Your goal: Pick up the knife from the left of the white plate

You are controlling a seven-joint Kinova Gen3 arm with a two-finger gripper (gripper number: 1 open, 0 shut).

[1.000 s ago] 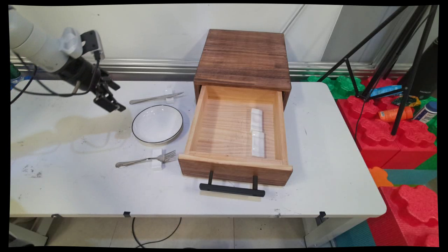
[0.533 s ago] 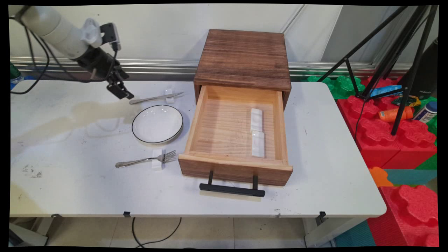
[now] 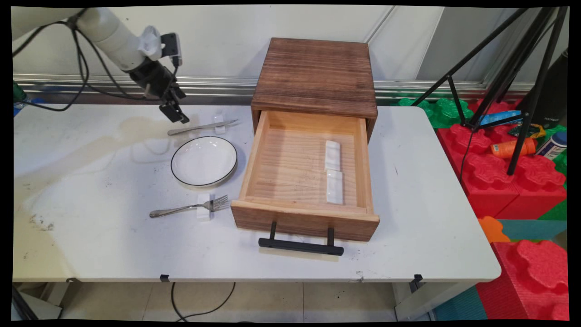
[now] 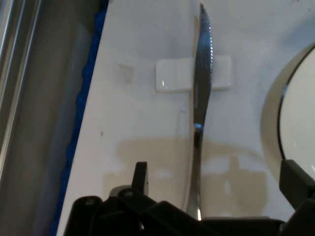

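The knife (image 3: pixel 202 127) is a slim silver table knife with a serrated blade, lying at the back of the counter (image 3: pixel 431 190) with its blade propped across a small white rest (image 3: pixel 219 124) and its handle pointing left. The tool (image 3: pixel 174 113) hangs just above that handle end with its two fingers spread wide, one to each side of the handle in the hand view, and nothing between them but air (it touches nothing that I can see). Just in front of the knife sits one white plate (image 3: pixel 204 161) with a thin dark rim. Nearer me lies one fork (image 3: pixel 188 208), its neck on a second white rest (image 3: pixel 204 206). To the right stands a dark wooden box (image 3: pixel 315 75) with its pale drawer (image 3: pixel 305 218) pulled out, a black bar handle (image 3: pixel 300 245) on the front, and two more white rests (image 3: pixel 333 171) lying end to end inside, so four rests in all. The counter is white and stained, with scuffs at the left. Behind it is a pale wall, and to the right red and green foam blocks (image 3: pixel 513 181) and a black tripod (image 3: pixel 508 68).
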